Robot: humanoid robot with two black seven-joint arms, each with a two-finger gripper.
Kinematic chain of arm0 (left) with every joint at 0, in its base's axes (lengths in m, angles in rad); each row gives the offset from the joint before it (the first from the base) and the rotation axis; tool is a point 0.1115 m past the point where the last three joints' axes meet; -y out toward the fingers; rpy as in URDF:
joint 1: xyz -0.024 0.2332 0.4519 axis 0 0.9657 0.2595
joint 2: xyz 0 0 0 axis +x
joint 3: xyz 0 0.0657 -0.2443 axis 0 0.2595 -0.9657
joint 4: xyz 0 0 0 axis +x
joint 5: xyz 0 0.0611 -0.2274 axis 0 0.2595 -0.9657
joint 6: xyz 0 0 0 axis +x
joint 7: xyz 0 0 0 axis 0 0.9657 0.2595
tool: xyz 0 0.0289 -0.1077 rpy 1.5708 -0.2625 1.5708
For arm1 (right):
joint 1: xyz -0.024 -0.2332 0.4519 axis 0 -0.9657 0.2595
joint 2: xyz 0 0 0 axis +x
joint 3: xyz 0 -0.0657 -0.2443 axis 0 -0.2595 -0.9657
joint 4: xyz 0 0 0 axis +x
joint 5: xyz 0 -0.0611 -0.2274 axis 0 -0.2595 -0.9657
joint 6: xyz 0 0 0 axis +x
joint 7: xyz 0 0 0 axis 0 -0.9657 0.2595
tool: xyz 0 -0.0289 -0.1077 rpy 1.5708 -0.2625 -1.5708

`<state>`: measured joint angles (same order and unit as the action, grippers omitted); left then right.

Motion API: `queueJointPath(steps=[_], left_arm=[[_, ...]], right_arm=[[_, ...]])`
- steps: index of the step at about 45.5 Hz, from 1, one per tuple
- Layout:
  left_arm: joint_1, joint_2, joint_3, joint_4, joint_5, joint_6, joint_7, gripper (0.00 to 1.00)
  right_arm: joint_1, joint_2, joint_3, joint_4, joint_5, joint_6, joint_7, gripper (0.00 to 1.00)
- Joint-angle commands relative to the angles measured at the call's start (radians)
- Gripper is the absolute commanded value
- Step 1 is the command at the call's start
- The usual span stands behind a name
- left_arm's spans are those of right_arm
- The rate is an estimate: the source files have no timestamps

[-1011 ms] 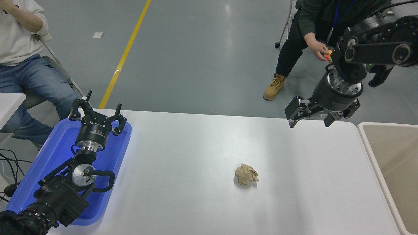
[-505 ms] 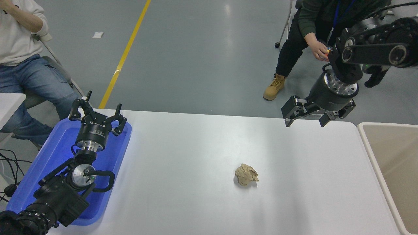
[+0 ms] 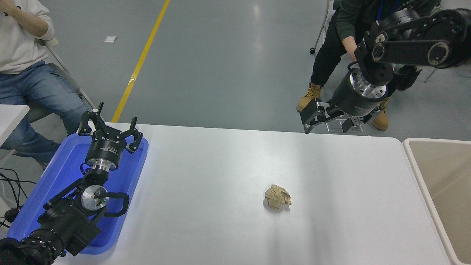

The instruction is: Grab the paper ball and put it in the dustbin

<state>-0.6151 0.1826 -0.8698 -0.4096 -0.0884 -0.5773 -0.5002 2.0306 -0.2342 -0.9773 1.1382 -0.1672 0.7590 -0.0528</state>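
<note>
The tan-brown paper ball (image 3: 277, 197) lies on the white table (image 3: 220, 176), right of its middle. The beige dustbin (image 3: 445, 191) stands off the table's right end, only partly in view. My right gripper (image 3: 326, 127) is open and empty, high over the table's far edge, well beyond and to the right of the ball. My left gripper (image 3: 109, 129) is open and parked over the blue tray (image 3: 59, 187) at the lower left.
A person in dark clothes and tan boots (image 3: 311, 97) sits behind my right arm at the far right. A seated person in jeans (image 3: 29, 84) is at the far left. Cables (image 3: 9, 187) hang left of the tray.
My right gripper has moved left and a little away, from above the table's far right corner toward the far edge's middle-right. The ball and left arm have not moved.
</note>
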Motion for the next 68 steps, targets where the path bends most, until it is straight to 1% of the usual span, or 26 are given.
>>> queueJointPath(steps=[1, 9, 15, 19, 23, 31, 46, 68], left_arm=[[0.0, 0.0, 0.0, 0.0, -0.001, -0.001, 0.0, 1.0], [0.0, 0.0, 0.0, 0.0, 0.001, -0.001, 0.0, 1.0], [0.0, 0.0, 0.0, 0.0, 0.001, -0.001, 0.0, 1.0], [0.0, 0.0, 0.0, 0.0, 0.001, -0.001, 0.0, 1.0], [0.0, 0.0, 0.0, 0.0, 0.001, -0.001, 0.0, 1.0], [0.0, 0.0, 0.0, 0.0, 0.001, -0.001, 0.0, 1.0], [0.0, 0.0, 0.0, 0.0, -0.001, -0.001, 0.0, 1.0], [0.0, 0.0, 0.0, 0.0, -0.001, -0.001, 0.0, 1.0]], right_arm=[[-0.015, 0.047, 0.04, -0.005, 0.0, -0.004, 0.001, 1.0], [-0.099, 0.153, 0.04, -0.018, 0.0, -0.029, -0.001, 1.0], [-0.197, 0.233, 0.04, -0.073, 0.0, -0.193, -0.001, 1.0], [-0.277, 0.234, 0.04, -0.113, 0.0, -0.332, -0.001, 1.0], [-0.346, 0.234, 0.042, -0.133, 0.002, -0.437, -0.001, 1.0], [-0.446, 0.234, 0.061, -0.153, 0.002, -0.552, -0.001, 1.0], [-0.605, 0.234, 0.072, -0.259, -0.001, -0.573, -0.001, 1.0], [-0.691, 0.234, 0.147, -0.265, -0.014, -0.573, 0.001, 1.0]])
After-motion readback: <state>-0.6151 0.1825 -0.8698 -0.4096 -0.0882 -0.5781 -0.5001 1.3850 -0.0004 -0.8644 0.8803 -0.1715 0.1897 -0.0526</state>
